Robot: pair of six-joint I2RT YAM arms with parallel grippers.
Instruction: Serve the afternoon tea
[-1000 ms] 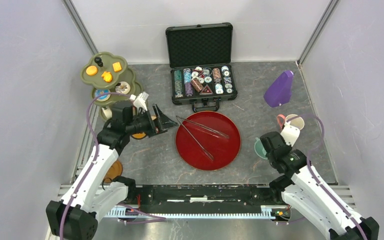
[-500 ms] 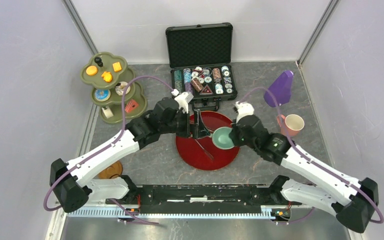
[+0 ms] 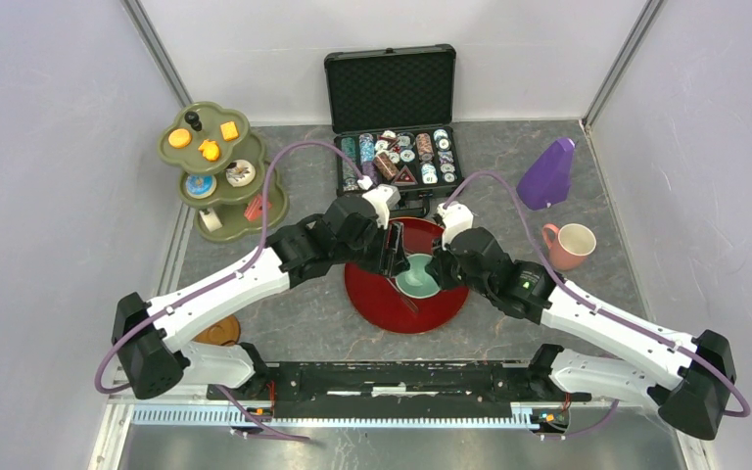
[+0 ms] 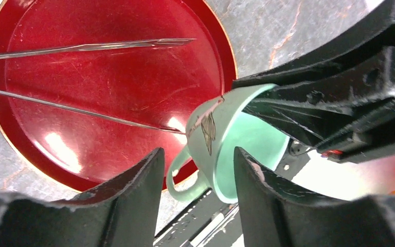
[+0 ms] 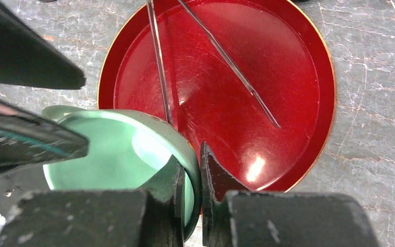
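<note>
Right gripper [image 3: 431, 277] pinches the teal cup [image 3: 416, 274] by its rim, one finger inside and one outside (clear in the right wrist view, rim wall squeezed between the fingers [image 5: 177, 177]). The cup is tilted over the right half of the red tray [image 3: 382, 305]; can't tell if it touches the tray. Left gripper [image 3: 392, 253] is just beside the cup on its left, fingers [image 4: 139, 190] about half open and closing. In the left wrist view the cup's handle [image 4: 177, 175] sits in the gap between them, contact not clear. Metal tongs [image 4: 82, 47] lie on the tray, tips near the cup. The green stand [image 3: 217, 162] is far left with biscuits on the top tier and other small treats lower down. Pink cup [image 3: 568, 245] is on the table at right, well apart from both grippers. Open chip case [image 3: 397, 127] is behind the tray, purple object [image 3: 546, 174] at back right.
</note>
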